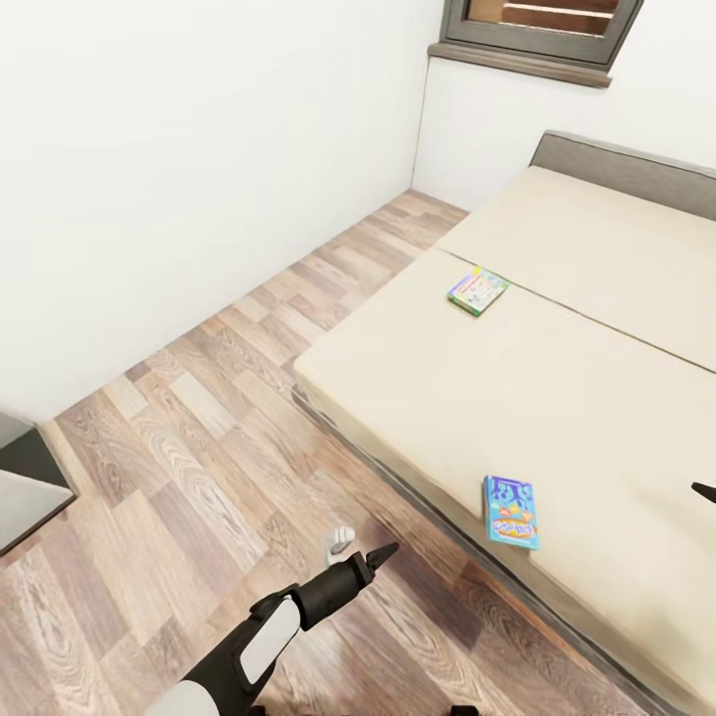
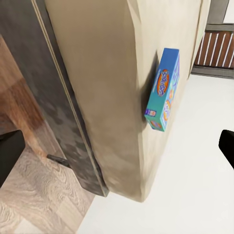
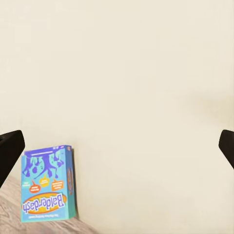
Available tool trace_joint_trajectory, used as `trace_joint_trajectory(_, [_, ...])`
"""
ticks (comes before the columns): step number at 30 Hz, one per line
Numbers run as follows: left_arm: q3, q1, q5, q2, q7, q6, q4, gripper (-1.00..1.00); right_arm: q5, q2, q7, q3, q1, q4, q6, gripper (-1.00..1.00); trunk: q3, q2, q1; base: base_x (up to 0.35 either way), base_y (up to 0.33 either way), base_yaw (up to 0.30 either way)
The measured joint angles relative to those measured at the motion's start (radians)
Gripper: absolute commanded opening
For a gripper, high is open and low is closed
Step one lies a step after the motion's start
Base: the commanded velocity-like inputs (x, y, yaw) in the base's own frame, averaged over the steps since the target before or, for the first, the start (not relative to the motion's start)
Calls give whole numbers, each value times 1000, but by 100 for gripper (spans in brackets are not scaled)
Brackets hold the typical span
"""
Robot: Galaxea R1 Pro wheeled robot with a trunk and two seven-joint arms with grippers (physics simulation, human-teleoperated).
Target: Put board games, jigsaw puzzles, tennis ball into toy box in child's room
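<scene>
Pictured beside the bed in the child's room: two board games lying flat on the cream mattress, neither yet gathered for the toy box. Nearest, a small blue "Balderdash" box set close to the mattress edge, within reach of a robot standing on the wood-plank floor. Farther up the bed, well apart from it, a green-and-white game box resting just beside the seam between the two mattress sections. Left gripper held low over the floor short of the bed frame, fingers wide apart and holding nothing, aimed along the mattress side toward the blue box. Right gripper poised above the mattress, fingers likewise spread wide and empty, the blue box sitting off toward one fingertip rather than between them. Judged an approach stance, likely with the near box as first pick. Window frame above the headboard.
</scene>
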Motion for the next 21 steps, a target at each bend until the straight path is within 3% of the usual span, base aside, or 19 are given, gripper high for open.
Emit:
trace_joint_trajectory(15, [1, -2, 0, 0, 0, -1, 0, 100, 0, 1, 0, 0, 0, 0, 0, 100, -24, 0, 0, 0, 0, 0])
trace_joint_trajectory(21, [2, -36, 0, 1, 0, 0, 3, 100, 0, 1, 0, 0, 0, 0, 0, 100, -34, 0, 0, 0, 0, 0])
